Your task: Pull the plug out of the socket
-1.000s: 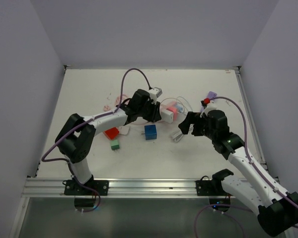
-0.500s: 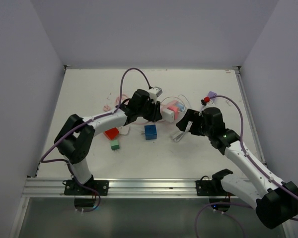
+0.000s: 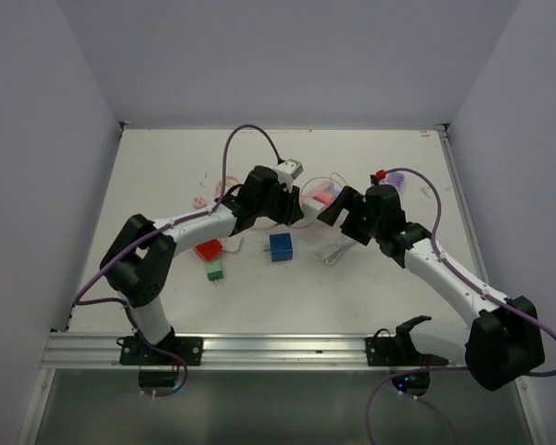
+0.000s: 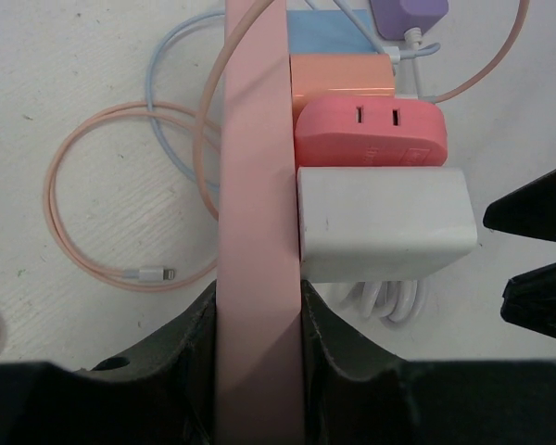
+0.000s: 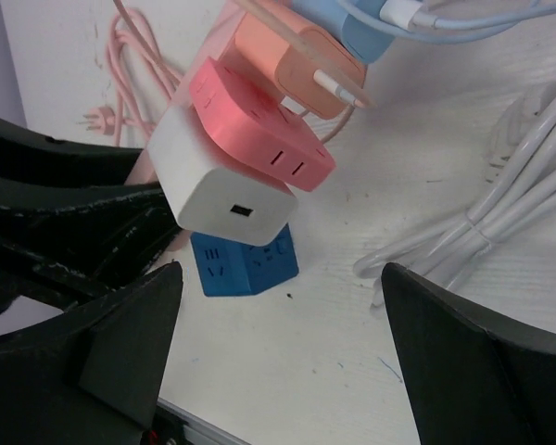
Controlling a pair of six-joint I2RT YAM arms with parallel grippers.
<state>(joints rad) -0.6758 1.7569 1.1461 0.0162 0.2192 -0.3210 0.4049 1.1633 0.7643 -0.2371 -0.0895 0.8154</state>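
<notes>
My left gripper is shut on a pink power strip and holds it off the table; it also shows in the top view. A white charger block, a red adapter, an orange adapter and a blue one are plugged into the strip side by side. My right gripper is open, just short of the white charger, with nothing between its jaws. In the top view it sits just right of the strip's plugs.
A blue cube socket lies on the table below the strip, with a bundled white cable to its right. A red block and a green block lie to the left. A pink cable coils behind the strip.
My right arm has moved left and farther from the bases, bringing its open gripper up to the plugs on the strip. The left arm and strip have stayed still.
</notes>
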